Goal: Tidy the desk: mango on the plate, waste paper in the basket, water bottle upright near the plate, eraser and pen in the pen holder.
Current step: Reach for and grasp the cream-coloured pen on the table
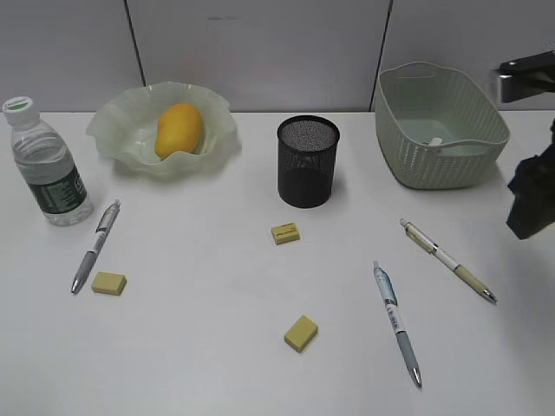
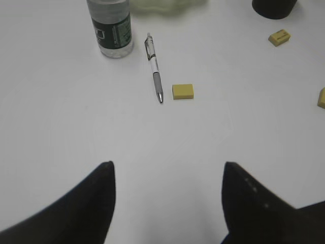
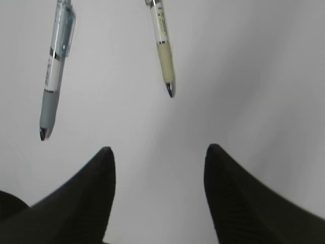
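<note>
The plain white desk (image 1: 199, 355) filled most of the view and met a pale grey panelled wall (image 1: 260, 48) with dark vertical seams along its far edge. At far right stood the sage-green woven-texture plastic basket (image 1: 408, 147), with the crumpled white waste paper (image 1: 436, 141) just visible inside. At far left sat the pale green translucent wavy-rimmed plate (image 1: 117, 130), holding the smooth yellow-orange mango (image 1: 179, 130). Left of the plate, the clear water bottle with dark green label and white cap (image 1: 48, 169) stood upright. The black metal-mesh pen holder (image 1: 308, 165) stood between plate and basket.

A grey-barrelled pen (image 1: 96, 245) lay near the bottle, a small yellow eraser block (image 1: 109, 283) just beside its tip. A second eraser (image 1: 285, 233) lay near the holder; a third (image 1: 301, 333) lay nearer the viewer. A blue-grey pen (image 1: 397, 323) and a cream pen (image 1: 448, 260) lay at right.

The left gripper (image 2: 167, 198) hung over bare desk, jaws wide apart and empty. The right gripper (image 3: 157, 193) hung near the two right-hand pen tips, jaws parted, holding nothing.
</note>
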Tool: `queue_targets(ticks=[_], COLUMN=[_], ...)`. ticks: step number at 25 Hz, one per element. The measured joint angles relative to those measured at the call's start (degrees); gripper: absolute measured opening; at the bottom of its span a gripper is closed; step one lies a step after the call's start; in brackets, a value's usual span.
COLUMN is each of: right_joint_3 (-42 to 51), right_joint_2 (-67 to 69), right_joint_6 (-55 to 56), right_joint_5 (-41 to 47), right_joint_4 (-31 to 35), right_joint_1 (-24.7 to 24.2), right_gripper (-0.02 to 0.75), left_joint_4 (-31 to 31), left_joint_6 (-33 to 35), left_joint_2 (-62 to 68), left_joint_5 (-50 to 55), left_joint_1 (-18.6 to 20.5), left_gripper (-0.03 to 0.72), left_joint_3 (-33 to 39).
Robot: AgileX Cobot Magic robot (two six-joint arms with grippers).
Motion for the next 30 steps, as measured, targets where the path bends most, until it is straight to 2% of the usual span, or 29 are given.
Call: queue_targets(ticks=[7, 14, 21, 30], right_joint_3=[-0.3, -0.86, -4.58, -5.9], right_joint_2=[7.6, 12.85, 18.86, 24.4], right_joint_6=[-1.23, -2.9, -2.9, -2.96], right_joint_5=[-7.8, -11.27, -10.34, -10.32], right_joint_4=[2.02, 0.81, -1.46, -2.61], right_joint_1=[0.4, 4.51, 4.56, 4.56], right_gripper=[0.445, 0.443, 0.382, 0.372], left_joint_4=[0.0, 0.0, 0.0, 0.0], left_joint_6=[0.0, 0.0, 0.0, 0.0], left_joint_2=[0.0, 0.0, 0.0, 0.0], left_joint_5=[0.0, -0.05, -0.05, -0.05], left_joint_1=[0.0, 0.0, 0.0, 0.0], left_gripper=[0.496, 0.496, 0.496, 0.496], left_joint_3=[0.0, 0.14, 0.16, 0.16])
